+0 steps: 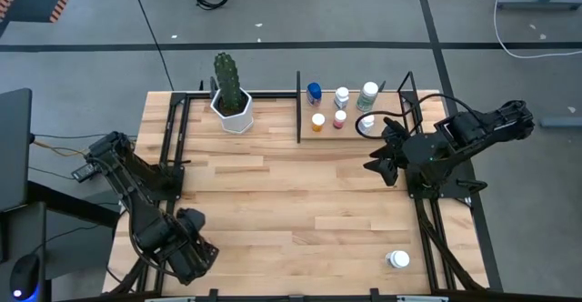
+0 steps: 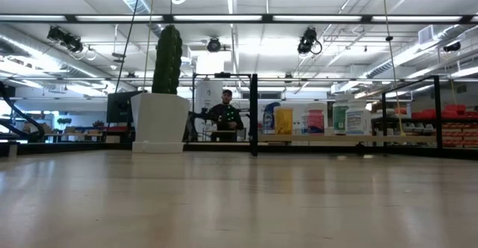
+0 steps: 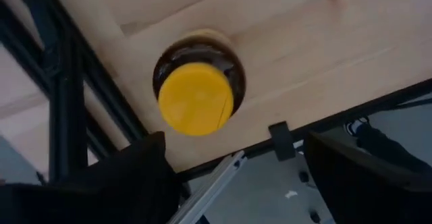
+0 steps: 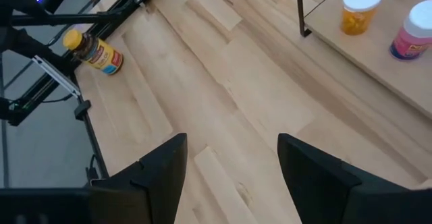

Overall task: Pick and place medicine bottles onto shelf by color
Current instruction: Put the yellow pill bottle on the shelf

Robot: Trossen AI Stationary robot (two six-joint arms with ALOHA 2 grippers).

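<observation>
Stock on the flat light-wood shelf (image 1: 350,131) framed by thin black posts, at 1 o'clock on the slatted wooden desk (image 1: 300,202): six medicine bottles, as far as the high view shows.

- Blue bottle (image 1: 314,92), back row, 12 o'clock end.
- White bottle with white cap (image 1: 342,96), back row, middle.
- Green-and-white bottle (image 1: 368,95), back row, nearest the right arm.
- Orange bottle with white cap (image 1: 317,121), front row, just beside the blue one.
- Pink bottle with white cap (image 1: 339,118), front row, near the orange one.
- White bottle with white cap, front row, nearest the right arm.

Stock not yet shelved, two seen:

- White-capped bottle (image 1: 397,259), lying on the desk at 5 o'clock, well apart from the shelf.
- Dark amber bottle with yellow cap and yellow label (image 3: 196,89), at the 7 o'clock corner near the black frame rail, standing upright.

Equipment:

- Left tool (image 3: 229,173): poised over the yellow-capped bottle, jaws spread wide, holding nothing.
- Right tool (image 4: 229,163): above bare desk just beside the shelf's open side at 3 o'clock, jaws apart, empty.
- White hexagonal pot with green cactus (image 1: 233,102), 11 o'clock, not part of the sort.

Judged status: well over half placed; two bottles outstanding; whether the colour grouping on the shelf is final cannot be told.
</observation>
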